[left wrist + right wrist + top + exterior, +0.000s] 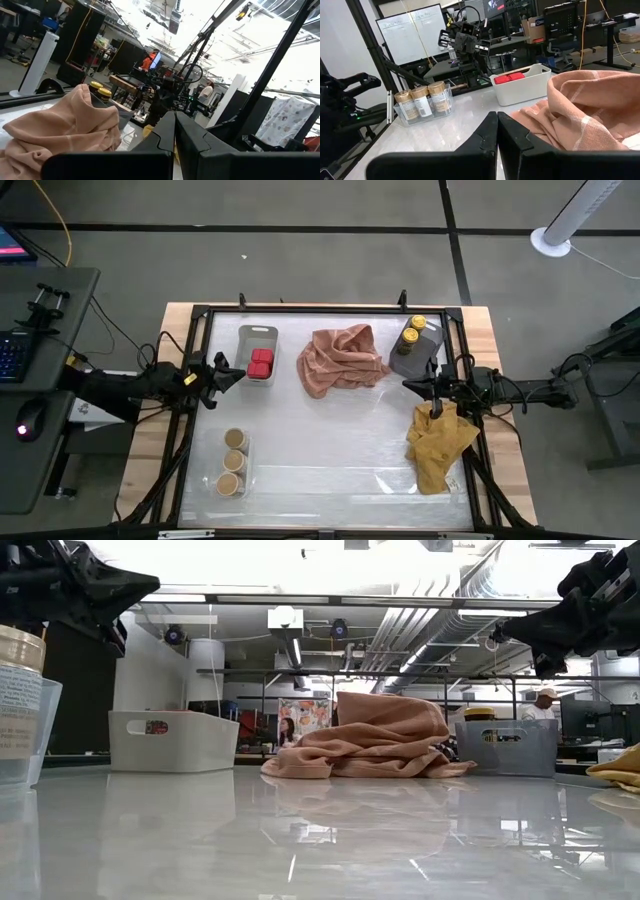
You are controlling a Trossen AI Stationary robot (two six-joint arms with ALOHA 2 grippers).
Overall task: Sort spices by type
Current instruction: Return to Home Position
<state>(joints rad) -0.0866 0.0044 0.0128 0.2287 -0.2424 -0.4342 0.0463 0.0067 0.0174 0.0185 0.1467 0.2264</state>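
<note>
Sorting looks basically done to me, each type has its own tray. The three tan-lid jars [233,463] sit in a row in the clear tray [248,450] at the bench's [330,440] front left corner. The two red cans [261,362] are in the pale tray [258,335] by the back edge, left of the middle. The two yellow-lid jars [414,328] are in the dark grey tray [412,362] at the back right corner. One kind per tray, and the trays are well apart, so nothing gets mixed. The pink cloth [343,358] is bunched between the two back trays. The yellow cloth [438,442] lies along the right edge. Neither one covers a spice.

The left gripper [230,372] hovers near the left edge, just beside the pale tray. The right gripper [412,385] is near the right edge, by the grey tray. Both are clenched on nothing, fingers pressed together, up off the bench. My guess is they're parking out of the way, since there's nothing left to pick.

As for writing, the tan jars have white labels with print, but it's too small to read. I can't make out a brand on the cans or trays either.
</note>
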